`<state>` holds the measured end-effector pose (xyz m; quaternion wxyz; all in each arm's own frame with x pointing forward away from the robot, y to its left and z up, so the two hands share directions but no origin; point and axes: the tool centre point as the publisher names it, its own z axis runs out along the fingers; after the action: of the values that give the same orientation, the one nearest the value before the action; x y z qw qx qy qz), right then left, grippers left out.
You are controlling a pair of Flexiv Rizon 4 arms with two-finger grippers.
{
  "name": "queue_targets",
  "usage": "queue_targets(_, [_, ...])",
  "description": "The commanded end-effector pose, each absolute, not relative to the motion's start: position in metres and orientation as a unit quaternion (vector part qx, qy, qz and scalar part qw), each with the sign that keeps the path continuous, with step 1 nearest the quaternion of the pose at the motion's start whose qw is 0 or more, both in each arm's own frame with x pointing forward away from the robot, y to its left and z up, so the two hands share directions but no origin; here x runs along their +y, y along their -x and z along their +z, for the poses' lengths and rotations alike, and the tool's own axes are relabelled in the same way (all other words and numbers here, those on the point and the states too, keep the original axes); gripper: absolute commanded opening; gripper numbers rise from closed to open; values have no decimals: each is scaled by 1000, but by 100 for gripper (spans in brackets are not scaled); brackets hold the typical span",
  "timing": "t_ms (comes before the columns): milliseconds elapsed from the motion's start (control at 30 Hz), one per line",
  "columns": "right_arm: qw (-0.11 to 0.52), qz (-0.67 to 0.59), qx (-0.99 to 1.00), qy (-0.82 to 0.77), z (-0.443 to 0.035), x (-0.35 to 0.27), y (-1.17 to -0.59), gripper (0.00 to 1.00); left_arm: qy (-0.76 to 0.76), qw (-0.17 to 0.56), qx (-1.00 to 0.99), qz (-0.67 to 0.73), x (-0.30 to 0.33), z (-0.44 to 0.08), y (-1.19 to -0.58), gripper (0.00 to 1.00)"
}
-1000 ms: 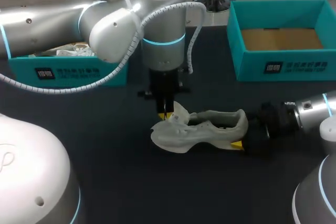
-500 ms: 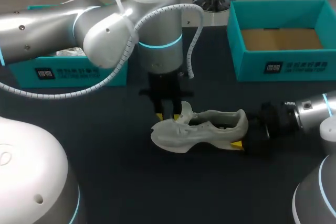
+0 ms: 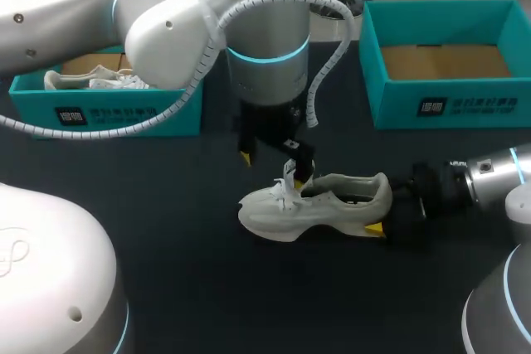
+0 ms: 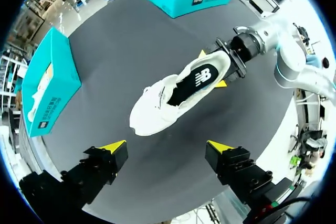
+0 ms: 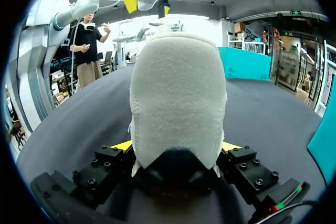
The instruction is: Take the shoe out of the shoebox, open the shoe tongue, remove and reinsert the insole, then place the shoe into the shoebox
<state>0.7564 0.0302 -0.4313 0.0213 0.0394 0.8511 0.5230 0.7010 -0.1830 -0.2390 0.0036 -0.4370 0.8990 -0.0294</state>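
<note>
Fingers of left gripper (image 4: 167,146) spread wide, nothing held, hanging above the toe end of the shoe (image 3: 332,205). Right gripper (image 5: 176,146) pinches the heel from both sides. Shoe sits upright on the table (image 3: 166,246), out of the box, near the right-hand shoebox (image 3: 448,105). Dark insole (image 4: 194,80) in place. Risks, as I judge them: left comes down off-line and grabs laces rather than the tongue (image 4: 163,90). Pulling against a heel-only hold could twist the shoe or slip it free. Reaching too deep could also nip the insole.
</note>
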Motion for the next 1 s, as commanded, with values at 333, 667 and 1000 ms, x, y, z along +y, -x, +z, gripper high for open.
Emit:
queue_targets(333, [22,522,852,-40,-433,31,-756,0,273,33,960,-45,-180,-239,-700,100])
queue_targets(667, [22,522,852,-40,-433,31,-756,0,130,93,983,-84,-217,-242,-687,100])
queue_targets(1000, [22,522,852,-40,-433,31,-756,0,55,41,995,-79,-261,-273,-710,0])
